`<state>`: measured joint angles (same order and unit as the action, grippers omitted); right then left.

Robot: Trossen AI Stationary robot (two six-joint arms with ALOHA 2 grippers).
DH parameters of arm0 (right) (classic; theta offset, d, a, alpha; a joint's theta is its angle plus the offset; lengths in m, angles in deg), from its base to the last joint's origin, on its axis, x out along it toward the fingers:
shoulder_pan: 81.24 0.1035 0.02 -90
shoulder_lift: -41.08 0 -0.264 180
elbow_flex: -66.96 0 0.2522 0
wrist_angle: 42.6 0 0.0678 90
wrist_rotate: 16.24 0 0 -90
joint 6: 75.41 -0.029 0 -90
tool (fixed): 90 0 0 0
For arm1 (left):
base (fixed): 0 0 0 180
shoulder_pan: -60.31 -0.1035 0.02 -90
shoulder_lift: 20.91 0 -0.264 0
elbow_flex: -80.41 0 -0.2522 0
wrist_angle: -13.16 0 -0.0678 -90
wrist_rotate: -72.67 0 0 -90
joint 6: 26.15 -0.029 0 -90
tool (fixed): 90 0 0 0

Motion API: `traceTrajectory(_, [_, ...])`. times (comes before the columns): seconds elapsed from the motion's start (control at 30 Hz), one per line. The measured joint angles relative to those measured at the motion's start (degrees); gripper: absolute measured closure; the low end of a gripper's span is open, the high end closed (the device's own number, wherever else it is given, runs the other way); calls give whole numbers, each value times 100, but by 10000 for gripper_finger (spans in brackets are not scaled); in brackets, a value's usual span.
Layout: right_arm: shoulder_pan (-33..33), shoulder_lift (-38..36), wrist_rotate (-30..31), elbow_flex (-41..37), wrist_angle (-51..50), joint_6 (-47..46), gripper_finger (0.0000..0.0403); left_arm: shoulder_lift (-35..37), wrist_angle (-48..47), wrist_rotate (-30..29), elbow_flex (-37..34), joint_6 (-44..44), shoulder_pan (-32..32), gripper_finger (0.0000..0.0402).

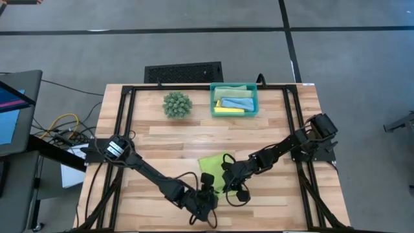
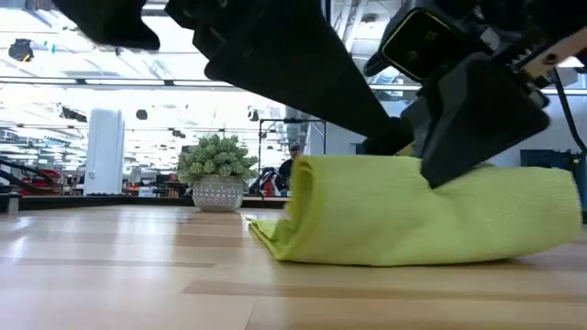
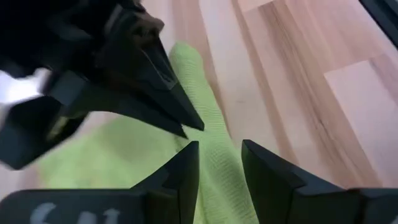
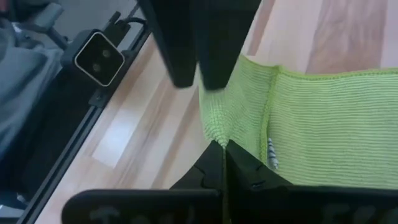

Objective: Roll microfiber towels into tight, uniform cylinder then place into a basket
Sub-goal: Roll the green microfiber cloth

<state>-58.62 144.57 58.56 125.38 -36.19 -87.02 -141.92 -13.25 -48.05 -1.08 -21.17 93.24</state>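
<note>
Here lime towel (image 4: 323, 130) edge pinched in right jaws (image 4: 222, 144).

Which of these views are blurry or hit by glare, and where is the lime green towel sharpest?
Low view: the room behind is washed out by bright ceiling lights, the arms are dark silhouettes, the lime green towel fairly clear. Left wrist view: the nearby dark fingers and the towel are soft and smeared. Right wrist view: sharpest, the towel's weave clearly visible. High view: evenly lit, no strong glare on the table.
</note>
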Motion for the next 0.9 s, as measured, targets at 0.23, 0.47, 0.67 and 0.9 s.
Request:
traceTrajectory(0.23, [-26, 0, 29, 0, 46, 0, 387, -1, 12, 548, -252, 781, -263, 252])
traceTrajectory(0.47, [-26, 0, 269, 0, 44, 0, 381, -2, -74, 953, -400, 1155, -340, 243])
traceTrajectory(0.67, [-26, 0, 339, 0, 78, 2, 370, -2, -37, 1200, -400, 1153, -306, 288])
traceTrajectory(0.9, [-19, -231, 304, 45, -420, -42, 288, -2, -179, 1267, -270, 1141, -297, 367])
